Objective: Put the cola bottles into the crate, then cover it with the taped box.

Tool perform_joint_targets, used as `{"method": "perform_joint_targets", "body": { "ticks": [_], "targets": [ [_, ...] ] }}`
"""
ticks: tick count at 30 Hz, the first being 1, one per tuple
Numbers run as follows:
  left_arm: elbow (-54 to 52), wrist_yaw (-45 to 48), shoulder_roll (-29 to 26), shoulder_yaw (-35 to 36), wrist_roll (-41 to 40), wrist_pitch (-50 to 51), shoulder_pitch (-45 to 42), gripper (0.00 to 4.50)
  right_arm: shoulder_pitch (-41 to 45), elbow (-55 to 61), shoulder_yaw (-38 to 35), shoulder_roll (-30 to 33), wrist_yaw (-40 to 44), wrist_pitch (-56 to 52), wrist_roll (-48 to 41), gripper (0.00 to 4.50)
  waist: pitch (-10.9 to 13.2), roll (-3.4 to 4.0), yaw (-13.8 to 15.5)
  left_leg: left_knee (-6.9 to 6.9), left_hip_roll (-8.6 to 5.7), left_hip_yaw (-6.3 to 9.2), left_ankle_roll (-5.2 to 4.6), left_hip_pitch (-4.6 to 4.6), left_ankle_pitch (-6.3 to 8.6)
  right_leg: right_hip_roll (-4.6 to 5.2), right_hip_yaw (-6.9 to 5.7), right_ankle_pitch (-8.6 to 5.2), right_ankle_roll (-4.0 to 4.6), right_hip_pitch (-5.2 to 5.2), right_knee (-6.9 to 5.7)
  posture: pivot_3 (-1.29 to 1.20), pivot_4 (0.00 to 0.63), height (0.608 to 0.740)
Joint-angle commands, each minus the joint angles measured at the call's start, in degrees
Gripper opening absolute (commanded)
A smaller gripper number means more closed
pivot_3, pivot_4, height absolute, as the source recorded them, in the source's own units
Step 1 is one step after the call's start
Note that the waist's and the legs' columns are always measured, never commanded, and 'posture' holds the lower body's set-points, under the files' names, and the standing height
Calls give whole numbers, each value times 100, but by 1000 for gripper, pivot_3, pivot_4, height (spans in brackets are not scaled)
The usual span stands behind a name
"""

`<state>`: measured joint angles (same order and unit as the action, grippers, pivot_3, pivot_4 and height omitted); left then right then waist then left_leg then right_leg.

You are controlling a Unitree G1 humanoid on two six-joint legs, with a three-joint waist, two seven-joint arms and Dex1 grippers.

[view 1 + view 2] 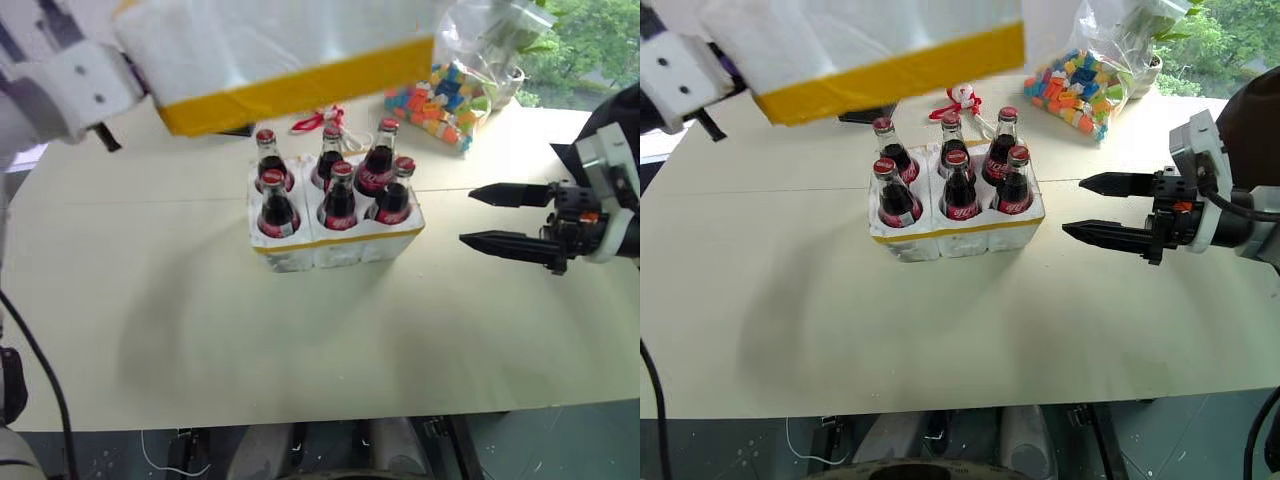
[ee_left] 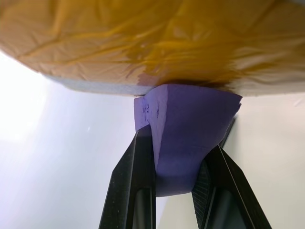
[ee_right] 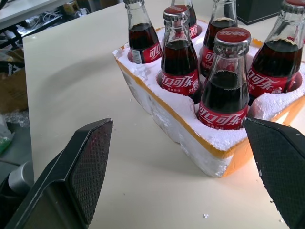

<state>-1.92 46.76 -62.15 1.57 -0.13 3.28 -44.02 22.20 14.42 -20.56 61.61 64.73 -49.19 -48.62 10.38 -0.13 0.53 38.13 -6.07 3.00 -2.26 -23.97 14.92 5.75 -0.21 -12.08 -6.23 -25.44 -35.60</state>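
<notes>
**Box aloft, six bottles seated: time to cap the crate**

All six cola bottles [image 1: 340,195] stand in the wells of the crate [image 1: 335,243] at frame centre, so I judge loading done and covering in hand. My left gripper [image 2: 174,143] is pinched on a purple tab [image 2: 188,129] fixed to the taped box [image 1: 285,50], which hangs in the upper left of the head view, tilted, its yellow band lower on the left, up and to the left of the crate.

To do this well I'd level the box first, bring it squarely over the red caps, line its yellow edge up with the crate's yellow rim, then lower straight down (a tilted descent could clip a cap and tip a bottle).

My right gripper [image 1: 505,218] waits at right centre, jaws spread wide and empty, pointing at the crate's right end, near it but apart. I'd keep it there, ready to steady the crate if the box drags.
</notes>
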Motion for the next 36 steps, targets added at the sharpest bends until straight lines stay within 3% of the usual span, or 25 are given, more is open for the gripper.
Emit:
{"method": "perform_joint_targets", "body": {
  "ticks": [1,12,19,20,22,26,30,36],
  "targets": [
    [-829,210,-171,-35,180,555,144,415,83,106,-177,-43,-130,-48,-185,4500,0,0,-6,0,1,0,0,1,0,-1,1,0,0,0,0,0,150,732],
    [-1724,220,-218,-787,1835,649,555,415,142,142,-273,-168,-517,-181,-432,4500,1,-1,24,4,1,1,-1,1,0,-6,1,0,0,7,5,0,150,732],
    [-1927,178,49,-958,2276,628,842,415,129,192,-254,-249,-706,-135,-535,4500,0,1,21,3,2,2,-1,2,0,-6,1,0,0,6,5,0,150,732],
    [-2016,209,113,-953,2260,685,942,1438,120,199,-253,-253,-717,-126,-543,4500,0,1,21,3,2,2,-1,2,0,-6,1,0,0,7,4,0,150,732],
    [-2152,241,178,-922,2318,728,1170,2253,128,200,-240,-259,-744,-123,-560,4500,0,0,22,3,2,2,-1,2,0,-6,1,0,0,6,4,0,150,732],
    [-2277,283,164,-766,2384,763,1528,4466,104,190,-251,-253,-742,-103,-565,4500,0,0,31,4,2,2,-1,2,0,-5,2,0,0,7,4,0,150,732],
    [-2352,426,35,-478,2273,831,1996,4466,23,196,-272,-221,-698,-75,-527,4500,0,1,25,4,2,2,-2,2,0,-4,2,0,0,7,5,0,150,732],
    [-2246,957,179,694,806,958,2524,4466,-253,188,-308,-130,-562,58,-341,4500,0,1,23,3,4,3,-1,3,0,-4,1,0,0,7,6,0,150,732]
  ]
}}
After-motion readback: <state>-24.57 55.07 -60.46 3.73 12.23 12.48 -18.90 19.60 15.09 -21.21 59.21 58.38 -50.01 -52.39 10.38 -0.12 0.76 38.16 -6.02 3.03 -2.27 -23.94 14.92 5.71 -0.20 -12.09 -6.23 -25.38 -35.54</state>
